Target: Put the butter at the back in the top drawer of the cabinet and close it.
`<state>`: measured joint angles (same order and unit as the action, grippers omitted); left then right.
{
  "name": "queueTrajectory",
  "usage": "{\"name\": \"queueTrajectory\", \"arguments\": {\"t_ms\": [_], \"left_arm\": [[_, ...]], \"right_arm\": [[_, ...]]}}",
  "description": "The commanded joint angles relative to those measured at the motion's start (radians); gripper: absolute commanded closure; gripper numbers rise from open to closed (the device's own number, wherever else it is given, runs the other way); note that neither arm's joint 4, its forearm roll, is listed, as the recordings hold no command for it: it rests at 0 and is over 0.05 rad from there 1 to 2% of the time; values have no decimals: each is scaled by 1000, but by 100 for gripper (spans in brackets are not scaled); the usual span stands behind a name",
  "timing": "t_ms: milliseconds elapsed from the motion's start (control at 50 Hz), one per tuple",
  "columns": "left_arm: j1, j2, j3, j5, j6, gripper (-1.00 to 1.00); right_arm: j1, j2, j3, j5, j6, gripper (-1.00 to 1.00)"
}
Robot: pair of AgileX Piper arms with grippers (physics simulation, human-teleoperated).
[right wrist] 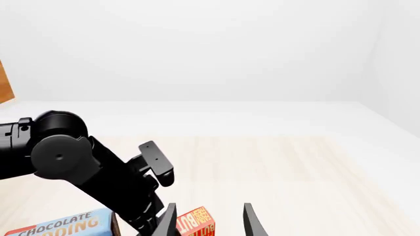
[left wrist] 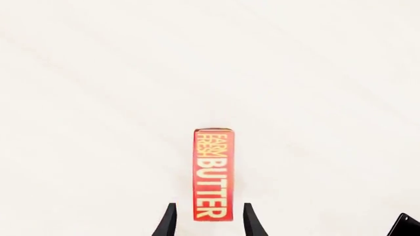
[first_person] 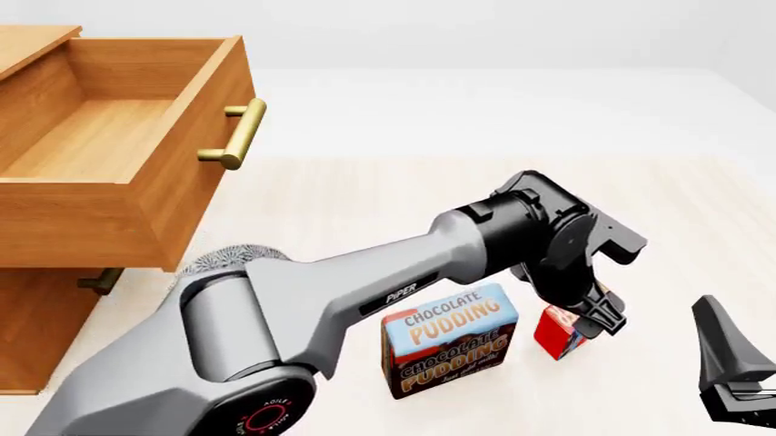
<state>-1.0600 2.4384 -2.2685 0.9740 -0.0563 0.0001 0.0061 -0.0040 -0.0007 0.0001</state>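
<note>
Butter: the butter (first_person: 557, 331) lies flat on the table (first_person: 401, 195), just right of the chocolate pudding box (first_person: 448, 342), well right of the cabinet (first_person: 49, 272).
Left gripper: the left gripper (left wrist: 208, 219) hangs over the butter, jaws parted wide enough to straddle its narrow faces, no contact visible. Looks like a top-down grab lining up.
Right gripper: the right gripper (right wrist: 208, 219) waits low at the near right, jaws apart, holding nothing, out of the way.
Top drawer: the top drawer (first_person: 134, 136) is pulled right out, empty, its brass handle (first_person: 236, 133) facing right, ready to take the box at its back.
</note>
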Motion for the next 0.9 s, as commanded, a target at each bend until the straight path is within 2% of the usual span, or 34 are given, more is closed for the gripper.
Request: {"name": "queueTrajectory", "arguments": {"t_ms": [20,900], "left_arm": [[4,19,-30,13,11,-100],[-1,99,-160,71,29,-100]], "right_arm": [[0,0,0,0,0,-100],[0,0,0,0,0,-100]]}}
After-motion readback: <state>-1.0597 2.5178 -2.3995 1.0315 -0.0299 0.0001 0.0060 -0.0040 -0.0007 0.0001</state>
